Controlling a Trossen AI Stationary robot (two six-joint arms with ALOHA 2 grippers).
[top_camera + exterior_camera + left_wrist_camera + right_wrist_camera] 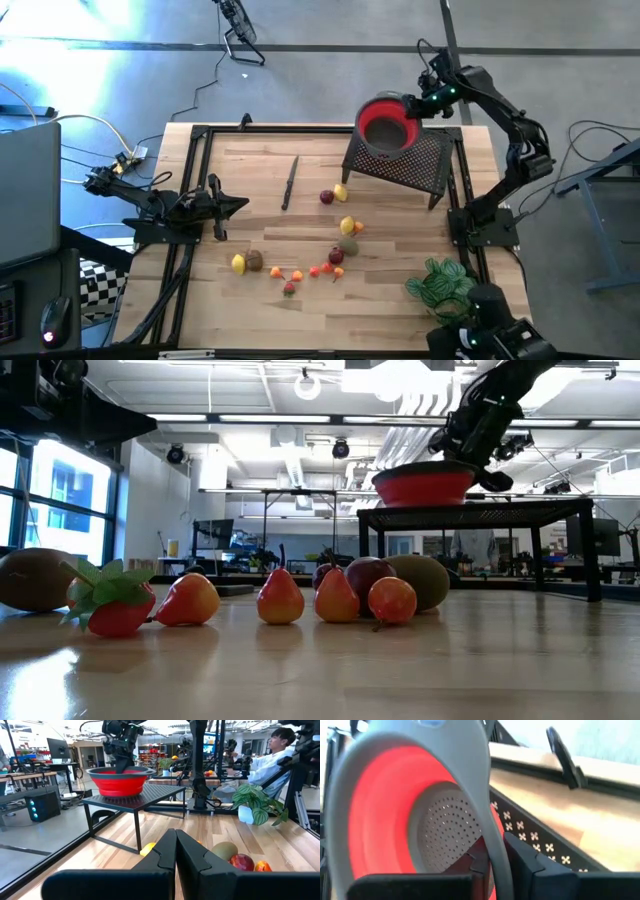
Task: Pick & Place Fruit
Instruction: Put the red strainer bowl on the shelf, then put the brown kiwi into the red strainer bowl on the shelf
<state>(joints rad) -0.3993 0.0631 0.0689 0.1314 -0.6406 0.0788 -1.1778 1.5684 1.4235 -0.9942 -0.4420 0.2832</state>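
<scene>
The right gripper (412, 105) sits at the rim of the red colander bowl (385, 124) in the upper right of the high view; in its wrist view the grey rim passes between its two fingers (525, 862), which stand only slightly parted around it. The bowl rests on a black perforated stand (415, 168) at the table's far right corner. No lettering can be read on any of these.

The left gripper (238, 204) is held well above the left middle of the table, its fingers (167, 852) pressed together with nothing between them.

The fruit (340, 252) is scattered across the centre and lower centre of the wooden table (260, 170), well apart from the bowl. A thin dark knife (290, 183) lies on bare wood between the left gripper and the stand, and a leafy green plant (441, 281) stands at the lower right edge.
</scene>
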